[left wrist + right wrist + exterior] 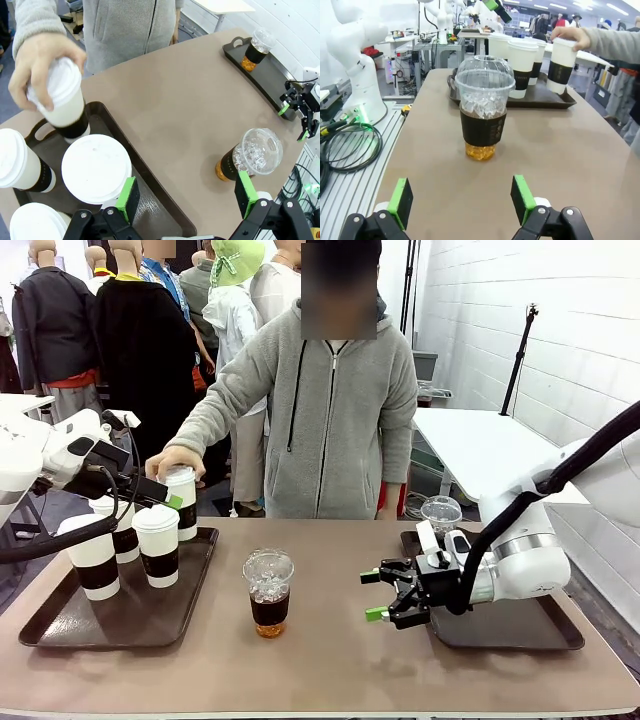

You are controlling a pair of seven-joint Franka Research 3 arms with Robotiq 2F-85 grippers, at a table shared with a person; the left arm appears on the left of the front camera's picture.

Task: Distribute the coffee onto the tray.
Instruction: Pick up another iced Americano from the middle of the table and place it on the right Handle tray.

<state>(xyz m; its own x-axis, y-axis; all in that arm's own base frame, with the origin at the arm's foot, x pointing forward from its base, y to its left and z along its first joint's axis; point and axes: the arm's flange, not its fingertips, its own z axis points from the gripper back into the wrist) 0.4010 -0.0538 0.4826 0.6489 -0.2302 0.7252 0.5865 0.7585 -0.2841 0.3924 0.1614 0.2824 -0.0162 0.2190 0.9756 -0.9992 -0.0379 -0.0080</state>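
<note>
Three white lidded coffee cups stand on the left tray. The person's hand holds another white cup at that tray's far edge. My left gripper hovers open beside it, above the cups, with nothing between its pads. A clear dome-lidded iced coffee stands mid-table. My right gripper is open just to its right, facing it, apart from it. A second iced coffee stands at the far end of the right tray.
The person stands at the table's far side, one arm stretched over the left tray. The table between the two trays is bare apart from the iced cup. Cables and a robot base lie beyond the table's edge.
</note>
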